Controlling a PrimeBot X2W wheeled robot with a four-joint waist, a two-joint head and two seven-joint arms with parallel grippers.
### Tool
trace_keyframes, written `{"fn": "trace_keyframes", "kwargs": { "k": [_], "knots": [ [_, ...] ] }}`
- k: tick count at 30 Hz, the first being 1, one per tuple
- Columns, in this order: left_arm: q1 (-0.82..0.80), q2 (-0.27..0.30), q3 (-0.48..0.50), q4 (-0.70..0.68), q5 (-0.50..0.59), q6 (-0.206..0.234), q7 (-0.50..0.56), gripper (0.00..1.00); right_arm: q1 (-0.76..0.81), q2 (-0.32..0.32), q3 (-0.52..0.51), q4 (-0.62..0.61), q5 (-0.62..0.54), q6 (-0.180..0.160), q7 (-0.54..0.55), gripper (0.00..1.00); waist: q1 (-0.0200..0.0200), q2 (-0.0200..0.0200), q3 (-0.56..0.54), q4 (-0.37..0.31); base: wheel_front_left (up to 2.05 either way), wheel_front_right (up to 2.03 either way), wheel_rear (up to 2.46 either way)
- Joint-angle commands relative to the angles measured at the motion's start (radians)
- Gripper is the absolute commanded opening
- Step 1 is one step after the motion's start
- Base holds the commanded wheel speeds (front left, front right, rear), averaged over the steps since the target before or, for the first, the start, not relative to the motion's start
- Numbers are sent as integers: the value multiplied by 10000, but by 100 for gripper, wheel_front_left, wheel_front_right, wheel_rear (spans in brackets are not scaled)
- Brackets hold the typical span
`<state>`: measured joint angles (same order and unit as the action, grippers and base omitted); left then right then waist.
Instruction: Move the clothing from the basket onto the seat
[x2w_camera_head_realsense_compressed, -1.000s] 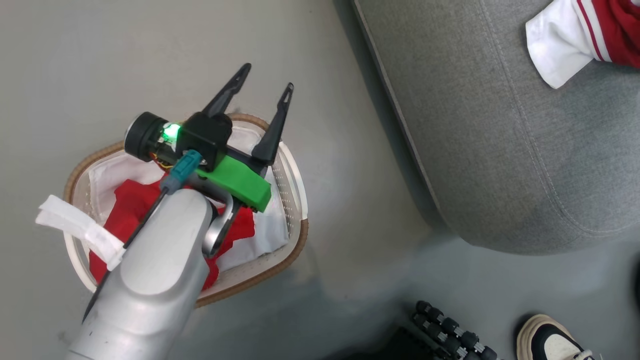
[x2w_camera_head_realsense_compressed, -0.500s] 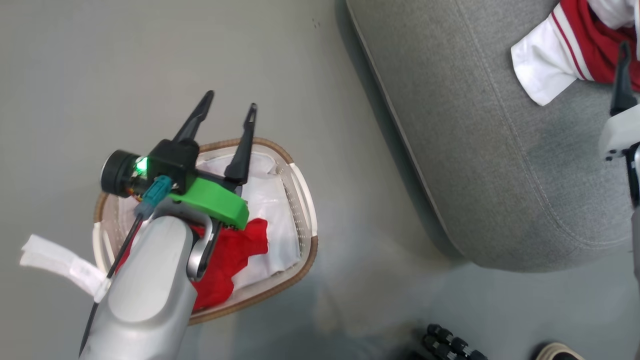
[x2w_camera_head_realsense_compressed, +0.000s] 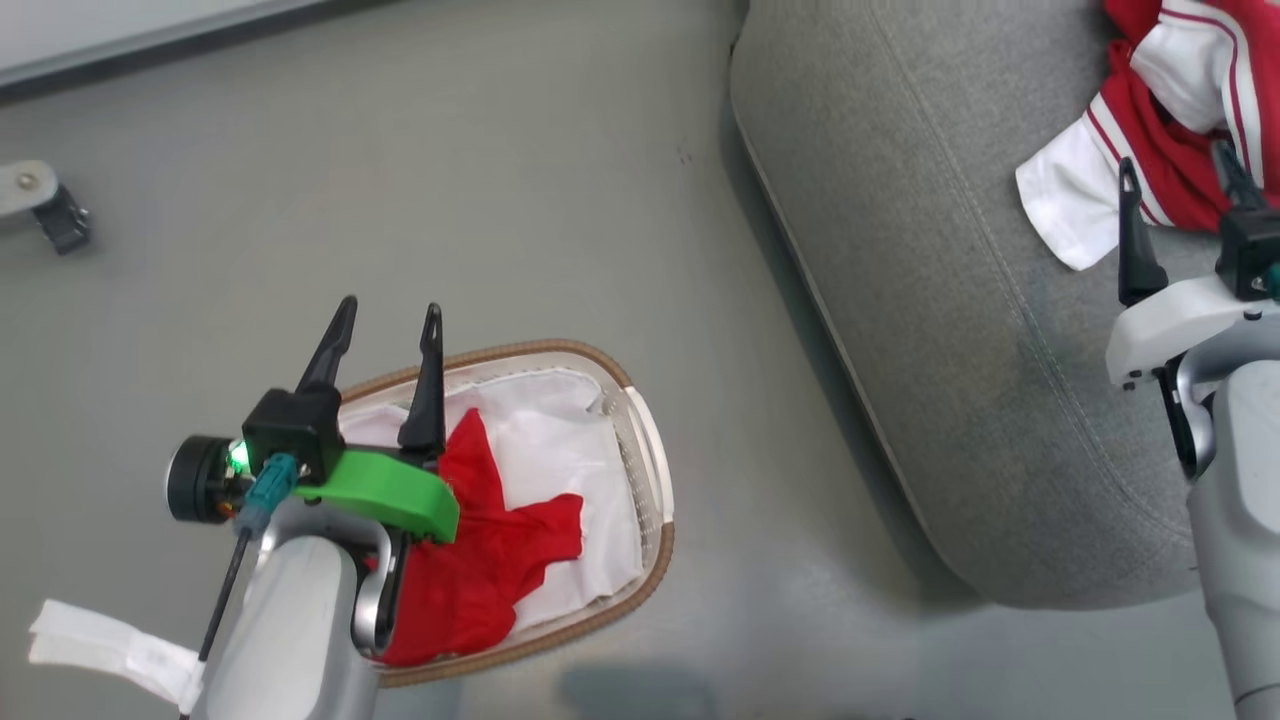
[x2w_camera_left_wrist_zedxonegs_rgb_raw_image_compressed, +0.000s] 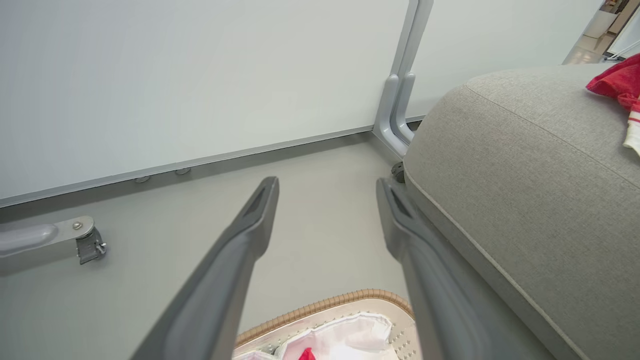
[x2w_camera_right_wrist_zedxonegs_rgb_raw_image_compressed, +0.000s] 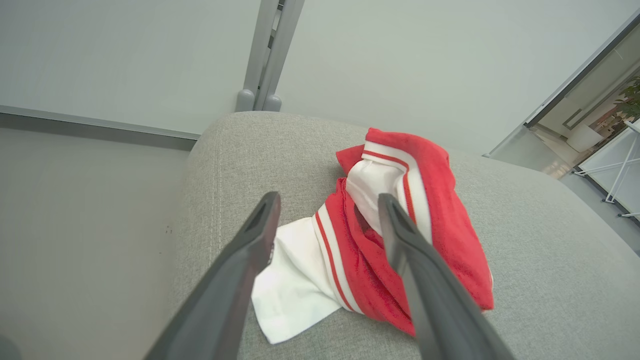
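The white basket (x2w_camera_head_realsense_compressed: 655, 470) with its brown rim stands on the floor left of the grey seat (x2w_camera_head_realsense_compressed: 940, 260). The plain red garment (x2w_camera_head_realsense_compressed: 490, 570) lies inside it on a white liner (x2w_camera_head_realsense_compressed: 560, 450). My left gripper (x2w_camera_head_realsense_compressed: 385, 335) hovers open over the basket's left end, holding nothing; the left wrist view shows it (x2w_camera_left_wrist_zedxonegs_rgb_raw_image_compressed: 327, 187) above the basket rim (x2w_camera_left_wrist_zedxonegs_rgb_raw_image_compressed: 325, 302). The red and white striped garment (x2w_camera_head_realsense_compressed: 1150, 130) lies crumpled on the seat, also in the right wrist view (x2w_camera_right_wrist_zedxonegs_rgb_raw_image_compressed: 390, 240). My right gripper (x2w_camera_head_realsense_compressed: 1175, 180) is open just short of it, empty.
A wall panel with a grey post (x2w_camera_left_wrist_zedxonegs_rgb_raw_image_compressed: 397, 110) runs behind the seat (x2w_camera_left_wrist_zedxonegs_rgb_raw_image_compressed: 525, 190). A castor bracket (x2w_camera_head_realsense_compressed: 40, 205) sits on the floor at the far left. A white tag (x2w_camera_head_realsense_compressed: 100, 645) hangs off my left forearm.
The camera has shifted, so the whole scene slid. My left gripper has drawn back toward the basket's left end, uncovering more of the red garment. My right gripper has come into view by the striped garment.
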<state>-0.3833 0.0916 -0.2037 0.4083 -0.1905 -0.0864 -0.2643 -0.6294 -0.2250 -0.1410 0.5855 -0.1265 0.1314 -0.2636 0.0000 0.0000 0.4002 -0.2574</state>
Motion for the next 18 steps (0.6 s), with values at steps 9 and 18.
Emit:
{"fn": "trace_keyframes", "kwargs": {
  "k": [9,18],
  "knots": [
    [948,-247,897,-155,572,234,-1,100,658,463,540,-156,415,-14,-14,100,0,0,-1188,1048,0,0,0],
    [1490,-340,1495,-206,769,404,1,100,1087,814,851,-268,676,-14,-14,100,0,0,-1586,1545,0,0,0]
  ]
}}
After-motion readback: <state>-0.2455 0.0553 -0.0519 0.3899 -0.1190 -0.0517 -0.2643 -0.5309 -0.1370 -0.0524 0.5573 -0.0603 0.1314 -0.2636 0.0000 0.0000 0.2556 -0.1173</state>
